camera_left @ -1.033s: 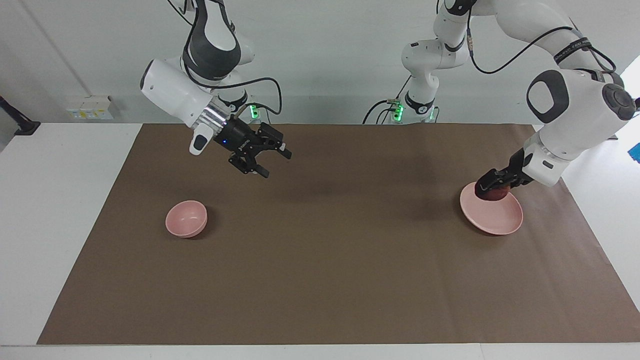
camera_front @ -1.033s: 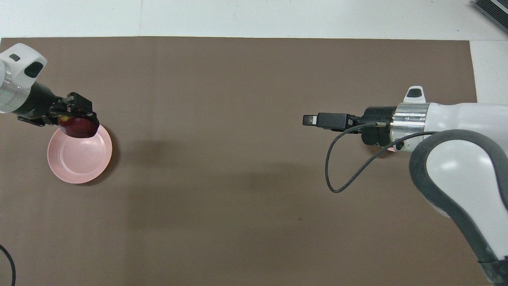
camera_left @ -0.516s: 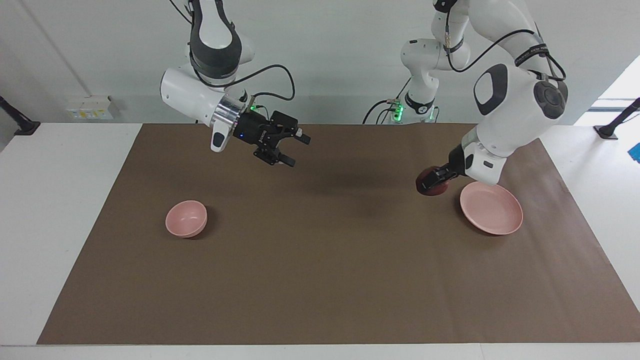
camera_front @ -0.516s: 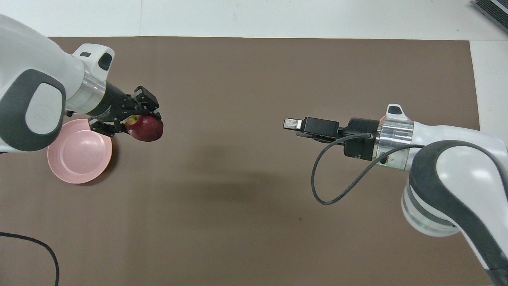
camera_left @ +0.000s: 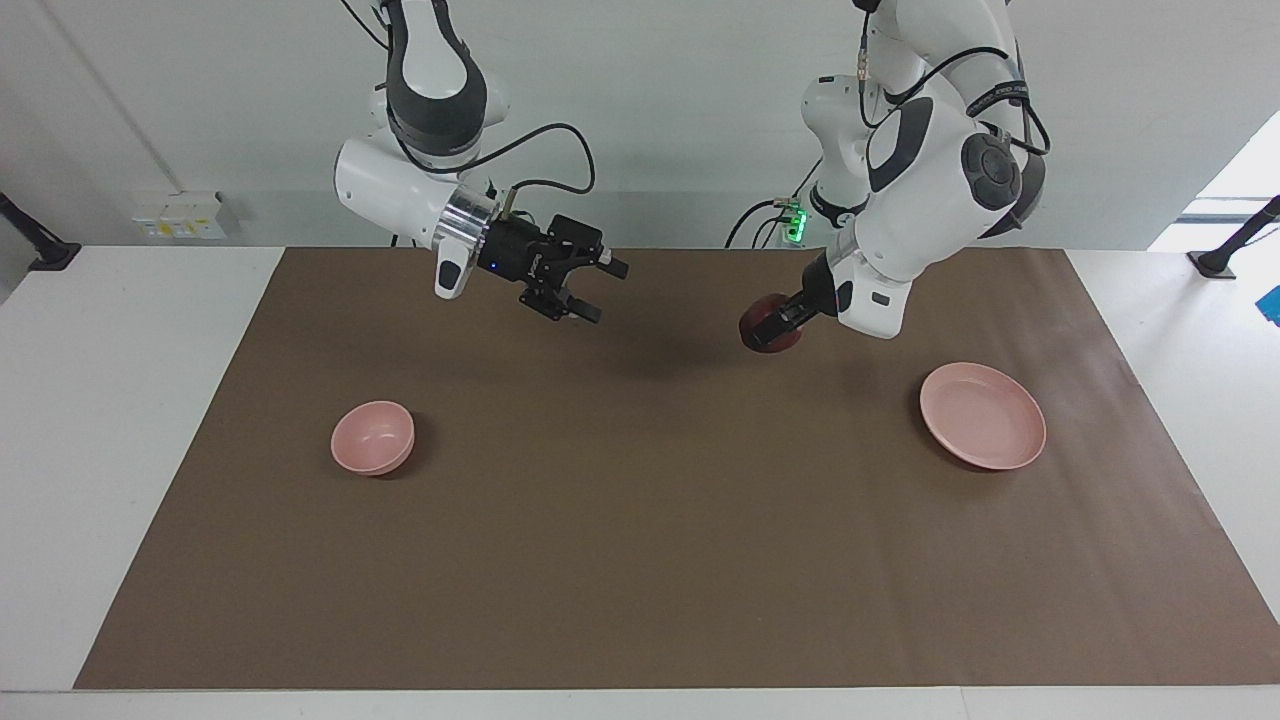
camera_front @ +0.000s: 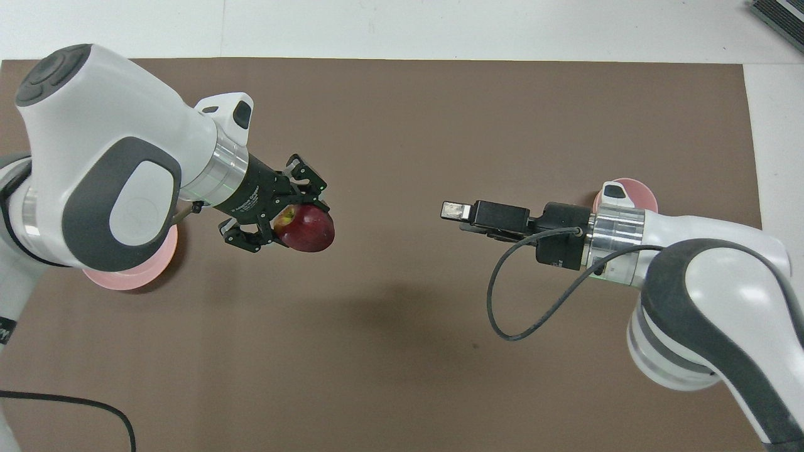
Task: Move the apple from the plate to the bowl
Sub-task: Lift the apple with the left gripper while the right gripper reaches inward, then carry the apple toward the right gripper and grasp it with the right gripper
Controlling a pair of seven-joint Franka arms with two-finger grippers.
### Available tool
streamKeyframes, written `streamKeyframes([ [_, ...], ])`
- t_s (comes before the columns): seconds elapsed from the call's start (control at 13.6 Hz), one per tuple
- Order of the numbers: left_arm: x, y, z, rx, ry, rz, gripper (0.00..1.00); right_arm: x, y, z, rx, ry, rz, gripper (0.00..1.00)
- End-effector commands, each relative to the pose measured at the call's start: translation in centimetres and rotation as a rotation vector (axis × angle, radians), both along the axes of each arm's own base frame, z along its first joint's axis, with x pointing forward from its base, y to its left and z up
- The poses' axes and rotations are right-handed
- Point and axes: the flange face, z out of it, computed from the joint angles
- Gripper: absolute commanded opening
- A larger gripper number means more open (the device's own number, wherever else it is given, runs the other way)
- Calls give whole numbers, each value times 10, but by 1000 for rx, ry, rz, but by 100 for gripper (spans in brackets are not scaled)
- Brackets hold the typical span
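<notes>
The left claw (camera_left: 775,325) pinches the dark red apple (camera_left: 768,334) in the air over bare brown paper (camera_left: 640,560), right of centre in the facing view. The right claw (camera_left: 590,290), its fingers spread, hangs upper left of centre. On the bench (camera_left: 120,400), the pink plate (camera_left: 983,416) lies at right and the pink bowl (camera_left: 372,437) at left.

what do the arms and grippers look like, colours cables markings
Both arms have glossy white shells with dark grey joint patches and a silver ring at each wrist. The left gripper and the right gripper are black two-finger units. A black cable loops along each forearm. Green lights glow at the bases, and a small blue light shows on the right gripper's body.
</notes>
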Motion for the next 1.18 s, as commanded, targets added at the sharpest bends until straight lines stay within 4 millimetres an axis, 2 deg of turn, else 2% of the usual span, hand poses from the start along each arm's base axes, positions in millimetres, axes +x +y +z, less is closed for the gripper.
streamKeyframes([
  [0.0,-8,20,5,-64,80,55,0,-10,2,0,-1,-30,-26,100],
  [0.15,-6,25,2,-101,90,116,0,-10,2,0,-1,-30,-26,100],
  [0.3,-8,15,-13,-150,106,154,0,-14,12,0,-5,-33,-12,100],
  [0.37,-3,10,-20,-181,106,184,0,-14,15,1,-12,-38,-23,100],
  [0.52,-2,-12,-43,-229,164,189,0,-18,26,0,-7,-36,-37,100],
  [0.59,1,-15,-46,-287,199,216,0,-18,28,0,-2,-33,-50,100],
  [0.74,6,-22,-66,-369,282,263,0,-17,31,-1,-10,-33,-58,100],
  [0.89,6,-28,-69,-425,322,283,0,-17,30,-4,-12,-31,-59,100],
  [1.11,5,-23,-67,-495,381,306,0,-14,30,-12,-25,-30,-56,100],
])
